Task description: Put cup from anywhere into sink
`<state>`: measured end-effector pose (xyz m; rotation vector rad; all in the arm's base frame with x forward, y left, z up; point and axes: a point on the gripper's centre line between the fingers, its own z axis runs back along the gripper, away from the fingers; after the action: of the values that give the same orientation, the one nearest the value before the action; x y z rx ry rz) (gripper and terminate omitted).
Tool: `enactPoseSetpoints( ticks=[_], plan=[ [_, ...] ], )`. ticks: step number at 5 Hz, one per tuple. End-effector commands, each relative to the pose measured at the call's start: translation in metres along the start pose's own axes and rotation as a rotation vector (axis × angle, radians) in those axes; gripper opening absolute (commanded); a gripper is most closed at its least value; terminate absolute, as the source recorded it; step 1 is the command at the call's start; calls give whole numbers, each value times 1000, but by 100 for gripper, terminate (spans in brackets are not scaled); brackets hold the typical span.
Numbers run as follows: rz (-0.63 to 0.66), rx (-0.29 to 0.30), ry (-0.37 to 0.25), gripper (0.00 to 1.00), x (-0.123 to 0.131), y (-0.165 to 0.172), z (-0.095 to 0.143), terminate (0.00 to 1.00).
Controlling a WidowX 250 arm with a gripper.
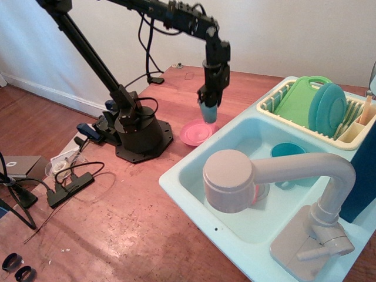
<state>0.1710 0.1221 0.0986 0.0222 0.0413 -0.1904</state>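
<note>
The black arm reached from upper left across frame top, wrist bent straight down, gripper (pixel 209 106) clamped at centre-top.

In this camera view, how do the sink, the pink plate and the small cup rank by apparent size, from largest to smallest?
1. Sink, far the largest, though also nearest the camera.
2. Pink plate.
3. Cup, smallest, held in the claw.

The sink (pixel 194 176) fills the table's right side, its faucet (pixel 294 194) at the near right corner. A dish rack (pixel 267 106) sits behind it at the far right edge. A plate (pixel 191 134) lies on the table just left of the sink. The cup (pixel 208 113) hangs in the gripper (pixel 208 104) above the plate's far right rim, clear of it. The arm's base (pixel 138 135) stands left of the plate
</note>
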Motion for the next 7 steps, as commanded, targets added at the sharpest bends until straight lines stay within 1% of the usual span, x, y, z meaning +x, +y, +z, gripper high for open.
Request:
enactPoseSetpoints(
  ticks=[1,2,3,4,5,6,7],
  plan=[
    [-70,90,-24,0,24,25,77,0],
    [-207,137,3,0,72,12,119,0],
    [-409,131,48,0,130,-29,109,0],
    [-507,72,-3,0,159,-65,70,0],
    [-531,32,-5,0,163,-85,51,0],
    [-481,-21,19,0,155,-89,44,0],
    [-453,-4,5,100,146,-83,49,0]
  ],
)
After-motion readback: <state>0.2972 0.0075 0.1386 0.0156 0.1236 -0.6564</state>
